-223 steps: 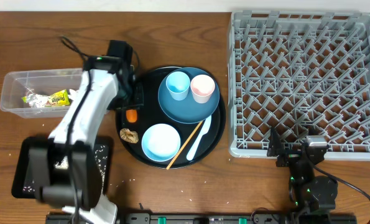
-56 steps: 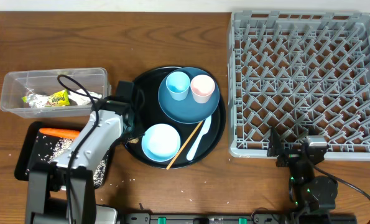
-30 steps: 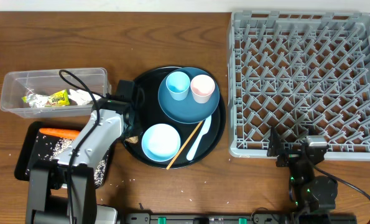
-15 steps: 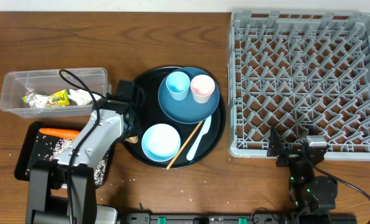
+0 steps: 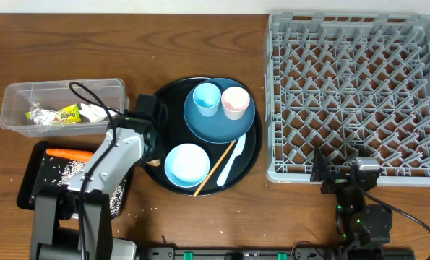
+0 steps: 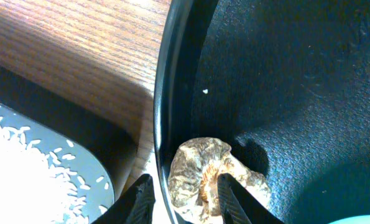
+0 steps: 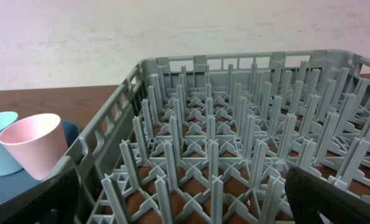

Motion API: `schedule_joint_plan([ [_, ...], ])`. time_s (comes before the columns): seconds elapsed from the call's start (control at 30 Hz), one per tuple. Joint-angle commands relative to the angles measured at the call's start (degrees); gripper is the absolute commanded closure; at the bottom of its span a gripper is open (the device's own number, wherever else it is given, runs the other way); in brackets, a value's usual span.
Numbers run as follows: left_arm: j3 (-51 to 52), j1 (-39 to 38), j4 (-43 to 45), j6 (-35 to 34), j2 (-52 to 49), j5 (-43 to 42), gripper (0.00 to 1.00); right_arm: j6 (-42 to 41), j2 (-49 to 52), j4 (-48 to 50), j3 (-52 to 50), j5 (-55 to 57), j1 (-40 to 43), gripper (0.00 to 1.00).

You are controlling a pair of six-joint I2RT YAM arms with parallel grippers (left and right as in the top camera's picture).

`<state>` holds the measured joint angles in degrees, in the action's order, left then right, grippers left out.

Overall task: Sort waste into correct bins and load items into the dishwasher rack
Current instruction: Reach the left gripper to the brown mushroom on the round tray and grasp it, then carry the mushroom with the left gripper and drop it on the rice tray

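Orange carrot [image 5: 69, 153], white rice grains [image 5: 71, 170]: lying in shallow black rectangular tray [image 5: 25, 184].
Yellow-green wrapper [image 5: 59, 114], crumpled white tissue [image 5: 92, 110]: inside clear rectangular plastic box [image 5: 16, 97].
Small brown wrinkled lump [image 6: 200, 174]: left of small light blue bowl [image 5: 186, 165], which is upright.
Light blue cup [image 5: 206, 98], pink cup [image 5: 235, 101]: upright, side by side on large dark blue plate [image 5: 207, 126].
White spoon [image 5: 231, 160], wooden chopstick [image 5: 215, 168]: lying close together, right of bowl.
Large square grey pegged plastic rack [image 5: 352, 87]: far right.

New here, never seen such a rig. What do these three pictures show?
Two robot arms work at a table. One picture looks down from above; the other two come from wrist cameras. The left gripper, partly open, is closing around a small brown lump at the edge of the round black tray, which also carries a plate, bowl, blue cup, pink cup, spoon and chopstick. Left of it lie a clear box and a shallow black tray holding a carrot. The right gripper, open and empty, faces the grey rack.
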<state>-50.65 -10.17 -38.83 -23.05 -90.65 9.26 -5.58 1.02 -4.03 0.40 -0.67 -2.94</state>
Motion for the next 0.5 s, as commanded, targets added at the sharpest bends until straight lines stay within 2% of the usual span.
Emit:
schedule_joint_plan([
  [0.0, 1.5, 0.2, 0.9, 0.3, -0.3, 0.9, 0.65, 0.5, 0.0, -0.2, -0.1, -0.2, -0.7, 0.01],
  [0.17, 2.2, 0.2, 2.1, 0.4, -0.3, 0.9, 0.66, 0.5, 0.0, -0.2, -0.1, -0.2, -0.7, 0.01],
  [0.27, 2.2, 0.2, 2.6, 0.7, -0.3, 0.9, 0.75, 0.5, 0.0, -0.2, -0.1, -0.2, -0.7, 0.01],
  [0.47, 2.2, 0.2, 2.8, 0.8, -0.3, 0.9, 0.81, 0.5, 0.0, -0.2, -0.1, -0.2, -0.7, 0.01],
])
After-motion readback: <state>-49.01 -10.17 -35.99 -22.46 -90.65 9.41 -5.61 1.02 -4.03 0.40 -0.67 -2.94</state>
